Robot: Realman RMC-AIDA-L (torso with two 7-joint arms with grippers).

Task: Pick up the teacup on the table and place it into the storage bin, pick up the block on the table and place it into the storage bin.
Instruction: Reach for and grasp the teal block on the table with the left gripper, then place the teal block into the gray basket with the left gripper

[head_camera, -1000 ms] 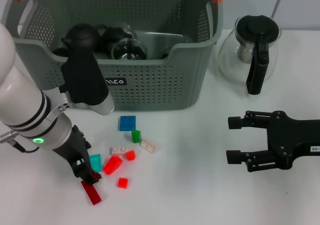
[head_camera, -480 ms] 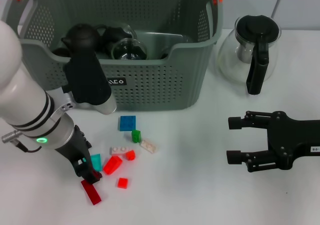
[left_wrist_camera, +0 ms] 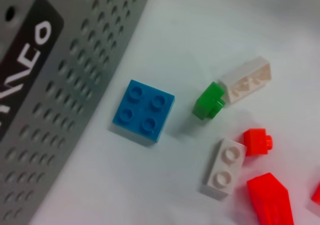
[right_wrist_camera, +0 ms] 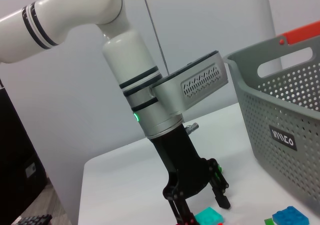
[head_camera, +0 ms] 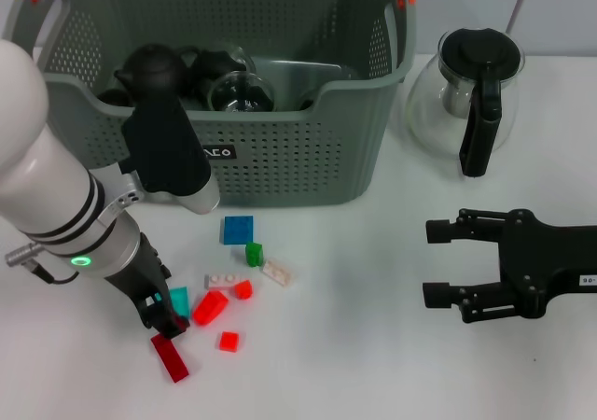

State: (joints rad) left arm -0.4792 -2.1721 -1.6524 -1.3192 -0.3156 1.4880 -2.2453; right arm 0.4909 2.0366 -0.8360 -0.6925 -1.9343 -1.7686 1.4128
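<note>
Several small blocks lie on the white table in front of the storage bin (head_camera: 308,159): a blue one (head_camera: 237,229), a green one (head_camera: 254,253), a teal one (head_camera: 177,301) and a flat red one (head_camera: 170,357). My left gripper (head_camera: 165,321) is low over the table between the teal and the flat red block. In the right wrist view the left gripper (right_wrist_camera: 202,210) is open, its fingers straddling the teal block (right_wrist_camera: 210,217). No teacup stands on the table; a clear glass cup (head_camera: 241,91) lies in the bin. My right gripper (head_camera: 438,261) rests open at the right.
Black teapots (head_camera: 154,65) sit inside the bin. A glass coffee pot (head_camera: 471,93) with a black handle stands right of it. The left wrist view shows the blue block (left_wrist_camera: 144,112), the green block (left_wrist_camera: 210,101), two white ones (left_wrist_camera: 225,167) and the bin wall (left_wrist_camera: 60,85).
The left arm has barely moved and is still low at the blocks. The blocks and the right arm have stayed in place.
</note>
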